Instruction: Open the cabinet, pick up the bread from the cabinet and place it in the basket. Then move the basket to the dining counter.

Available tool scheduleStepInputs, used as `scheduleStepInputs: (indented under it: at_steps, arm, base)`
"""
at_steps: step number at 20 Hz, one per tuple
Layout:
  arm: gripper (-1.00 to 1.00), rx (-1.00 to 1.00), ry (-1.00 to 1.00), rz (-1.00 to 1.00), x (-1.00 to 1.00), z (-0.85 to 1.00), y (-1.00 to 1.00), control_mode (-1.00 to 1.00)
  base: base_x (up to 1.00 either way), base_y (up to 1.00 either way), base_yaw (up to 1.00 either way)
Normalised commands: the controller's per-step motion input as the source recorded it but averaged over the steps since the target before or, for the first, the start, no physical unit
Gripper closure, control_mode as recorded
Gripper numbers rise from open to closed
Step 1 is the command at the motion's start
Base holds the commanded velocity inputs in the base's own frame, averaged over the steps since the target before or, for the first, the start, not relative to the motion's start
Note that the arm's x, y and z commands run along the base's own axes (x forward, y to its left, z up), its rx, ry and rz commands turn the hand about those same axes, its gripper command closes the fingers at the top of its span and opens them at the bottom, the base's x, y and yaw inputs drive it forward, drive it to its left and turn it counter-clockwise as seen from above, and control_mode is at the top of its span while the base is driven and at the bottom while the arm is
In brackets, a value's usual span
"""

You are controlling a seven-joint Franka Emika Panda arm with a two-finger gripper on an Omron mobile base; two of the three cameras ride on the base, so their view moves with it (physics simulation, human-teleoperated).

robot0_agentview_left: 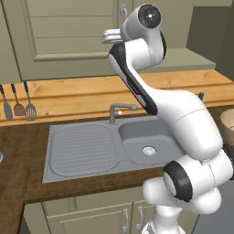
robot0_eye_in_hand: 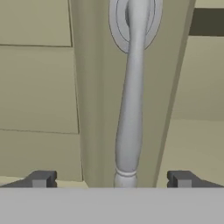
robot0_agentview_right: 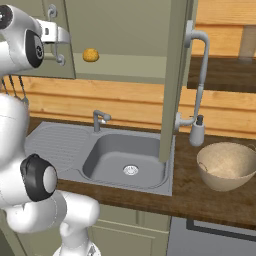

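Open gripper (robot0_eye_in_hand: 109, 179) straddling the cabinet's silver handle (robot0_eye_in_hand: 130, 109), jaws wide either side, poised to close and pull. Bread (robot0_agentview_right: 90, 55) visible inside, right of gripper; basket (robot0_agentview_right: 227, 165) waiting far below right on counter (robot0_agentview_right: 200, 195).

White rounded arm (robot0_agentview_left: 183, 119), dark joint bands

Sage-green panelled cabinet (robot0_agentview_left: 68, 36) doors with a curved silver handle (robot0_eye_in_hand: 130, 109), same green on the low cupboards (robot0_agentview_left: 105, 217) under a dark brown wood-grain counter (robot0_agentview_right: 210, 200). Flat grey sink (robot0_agentview_right: 125, 160) and tap (robot0_agentview_right: 100, 120), light orange wood planks on the backsplash (robot0_agentview_left: 82, 93), dark utensils (robot0_agentview_left: 18, 105) hanging against it. Golden-brown bread (robot0_agentview_right: 90, 55) on the pale shelf, beige basket (robot0_agentview_right: 227, 167) with a speckled tan inside, small dark finger tips (robot0_eye_in_hand: 41, 178) on the gripper (robot0_eye_in_hand: 111, 179).
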Motion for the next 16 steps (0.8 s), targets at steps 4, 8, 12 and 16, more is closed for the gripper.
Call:
scheduleStepInputs:
  at_steps: [4, 8, 12, 16]
  arm:
    - [1.00, 0.00, -0.02, 0.00, 0.40, -0.19, -0.02, -1.00]
    - [1.00, 0.00, -0.06, 0.00, 0.60, -0.34, 0.00, -1.00]
    - [1.00, 0.00, -0.03, 0.00, 0.56, -0.02, 0.06, -1.00]
    - [1.00, 0.01, -0.07, 0.00, -0.03, 0.00, 0.18, -1.00]
  base:
    - [0.00, 0.00, 0.00]
    - [0.00, 0.00, 0.00]
    - [0.00, 0.00, 0.00]
    - [0.00, 0.00, 0.00]
